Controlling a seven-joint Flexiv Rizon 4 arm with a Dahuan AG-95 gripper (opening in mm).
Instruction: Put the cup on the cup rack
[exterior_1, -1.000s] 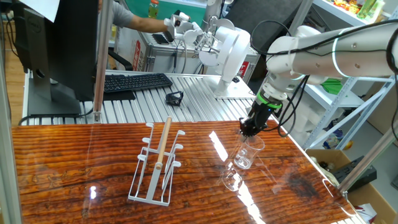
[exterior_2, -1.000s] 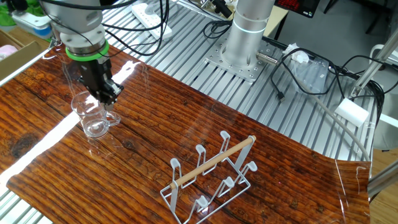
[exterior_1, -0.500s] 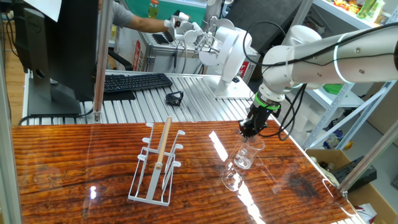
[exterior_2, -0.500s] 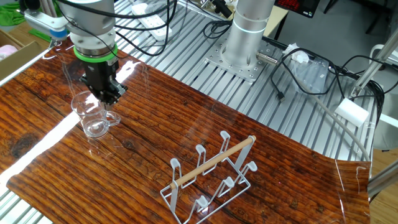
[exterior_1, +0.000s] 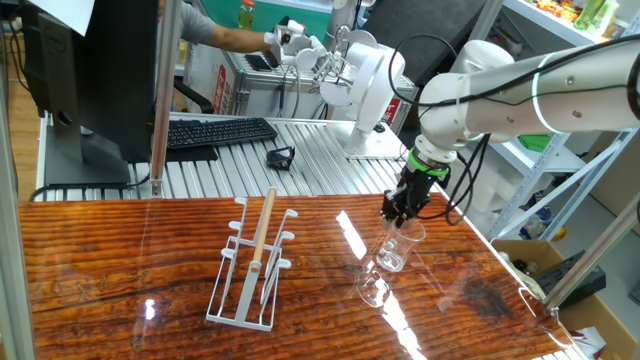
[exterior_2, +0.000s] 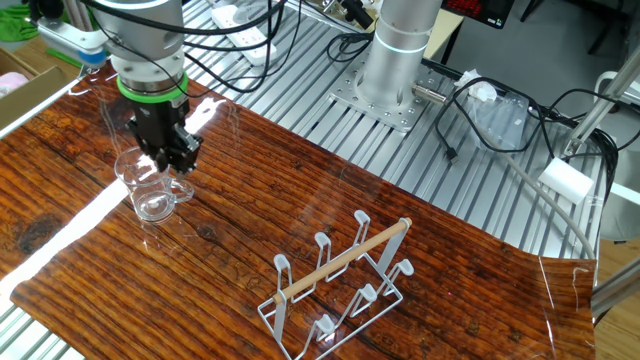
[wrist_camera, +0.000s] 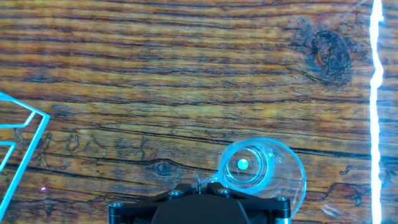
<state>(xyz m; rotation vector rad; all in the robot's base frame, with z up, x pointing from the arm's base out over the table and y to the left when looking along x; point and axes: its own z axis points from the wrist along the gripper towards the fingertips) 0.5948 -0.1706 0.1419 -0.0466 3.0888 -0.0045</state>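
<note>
We see our black two-finger tool pointing down at the rim of a small clear glass cup standing upright on the brown wooden tabletop. Whether its fingers are parted we cannot tell. Misaligned fingers could tip the cup, well apart from the white wire cup rack.
</note>
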